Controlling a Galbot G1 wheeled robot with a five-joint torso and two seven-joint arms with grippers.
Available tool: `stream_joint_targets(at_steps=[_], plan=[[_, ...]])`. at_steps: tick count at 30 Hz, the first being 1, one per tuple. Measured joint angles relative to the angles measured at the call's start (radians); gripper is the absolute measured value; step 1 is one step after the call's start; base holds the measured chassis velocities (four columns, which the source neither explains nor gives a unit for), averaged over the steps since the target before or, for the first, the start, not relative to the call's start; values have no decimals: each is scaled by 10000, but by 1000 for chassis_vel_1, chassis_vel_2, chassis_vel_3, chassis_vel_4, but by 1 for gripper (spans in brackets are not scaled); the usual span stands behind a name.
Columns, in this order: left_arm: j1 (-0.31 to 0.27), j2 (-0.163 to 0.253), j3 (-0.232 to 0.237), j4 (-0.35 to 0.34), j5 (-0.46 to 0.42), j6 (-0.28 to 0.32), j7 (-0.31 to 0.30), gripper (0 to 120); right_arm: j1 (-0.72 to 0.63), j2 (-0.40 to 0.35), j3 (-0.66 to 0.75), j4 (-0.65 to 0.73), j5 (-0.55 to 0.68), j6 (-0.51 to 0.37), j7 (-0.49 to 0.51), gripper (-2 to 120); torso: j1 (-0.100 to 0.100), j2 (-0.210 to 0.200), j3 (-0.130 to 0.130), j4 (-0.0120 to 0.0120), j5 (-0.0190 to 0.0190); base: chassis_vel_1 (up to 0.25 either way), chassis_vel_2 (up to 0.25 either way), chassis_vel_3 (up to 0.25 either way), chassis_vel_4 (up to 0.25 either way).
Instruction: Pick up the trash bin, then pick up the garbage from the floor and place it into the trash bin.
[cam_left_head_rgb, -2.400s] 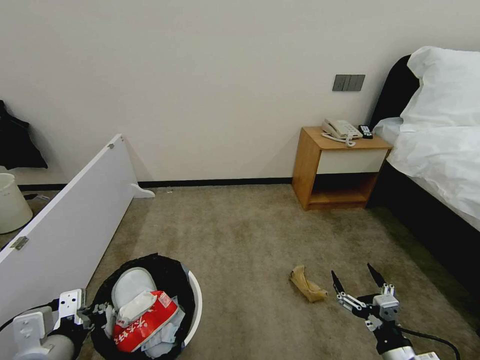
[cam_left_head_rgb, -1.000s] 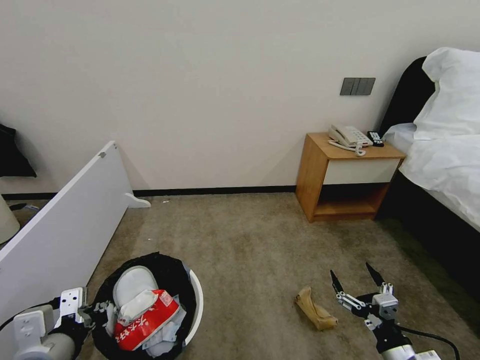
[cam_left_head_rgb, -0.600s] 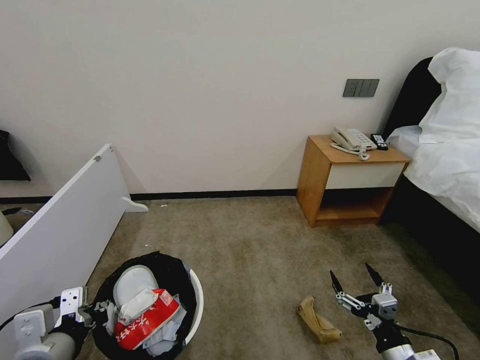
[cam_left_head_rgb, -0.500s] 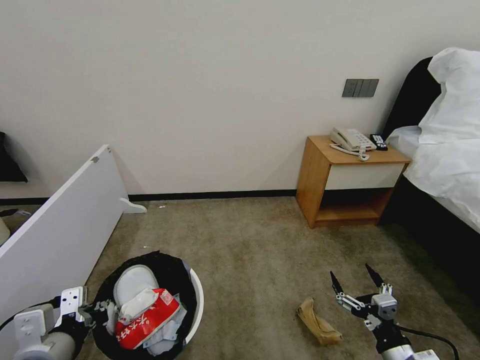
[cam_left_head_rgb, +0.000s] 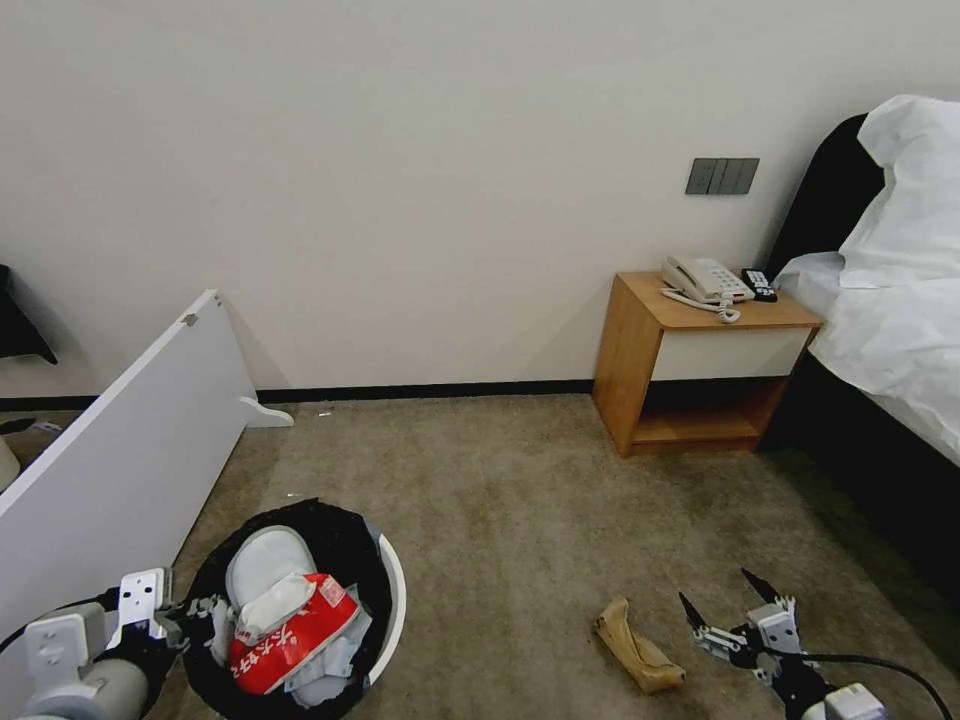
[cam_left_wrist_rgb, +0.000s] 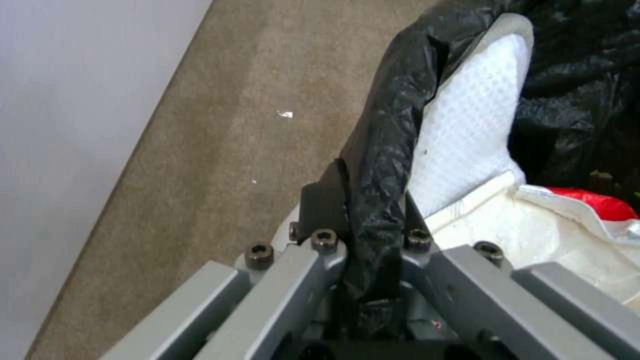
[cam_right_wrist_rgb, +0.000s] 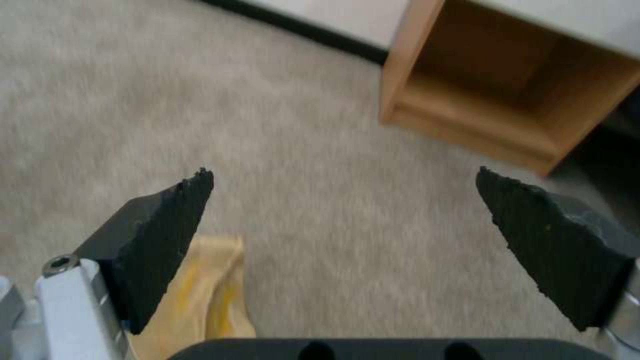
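Lower left of the head view: the round white plastic trash bin (cam_left_head_rgb: 392, 585), lined with a crinkled black plastic bag (cam_left_head_rgb: 318, 520) folded over its rim, is held at the rim by the left gripper (cam_left_head_rgb: 195, 612). In the left wrist view this gripper (cam_left_wrist_rgb: 363, 250) has its grey metal jaws closed narrowly on the bag-covered rim, with glossy, wrinkled black film bunched between them. Inside the bin lie a white slipper (cam_left_head_rgb: 265, 560) with a waffle-textured sole, a crumpled white tissue (cam_left_head_rgb: 270, 608) and a shiny red snack packet (cam_left_head_rgb: 292, 640) with white lettering; together they fill the bin almost to the rim.

Lower right of the head view: a crumpled brown paper bag (cam_left_head_rgb: 636, 648), elongated and creased, lies on the beige-brown short-pile carpet floor (cam_left_head_rgb: 520, 500), just beside the right gripper (cam_left_head_rgb: 735, 610), to its left. The jaws of that gripper stand wide apart and hold nothing. In the right wrist view the black, rough-surfaced, pointed fingertips (cam_right_wrist_rgb: 170, 215) frame bare carpet, and the paper bag (cam_right_wrist_rgb: 213, 295) shows at the lower left, partly behind the near fingertip.

Centre right of the head view: a wooden bedside cabinet (cam_left_head_rgb: 640, 380) with a white drawer front and an open lower shelf stands against the wall. A flat white board (cam_left_head_rgb: 120, 470) leans at the left.
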Motion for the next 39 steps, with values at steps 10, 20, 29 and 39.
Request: stream_joint_targets(at_steps=[10, 20, 29, 39], plan=[[-168, 214, 114, 59, -83, 7, 23, 1, 344, -335, -291, -1001, -11, -474, -913, 100, 0, 0, 0, 2, -2, 0, 0, 0, 0], [-155, 306, 161, 76, -90, 7, 60, 1, 901, -359, -1081, -1648, 108, -762, -1054, 100, 0, 0, 0, 2, -4, 0, 0, 0, 0], [-140, 367, 144, 18, -91, 7, 50, 1, 1835, -101, -1847, -2618, 341, -792, -1061, 100, 0, 0, 0, 0, -3, 0, 0, 0, 0], [-180, 365, 154, 41, -90, 7, 45, 1, 2972, 370, -2700, -4000, 404, -801, -1073, 100, 0, 0, 0, -1, -3, 0, 0, 0, 0]])
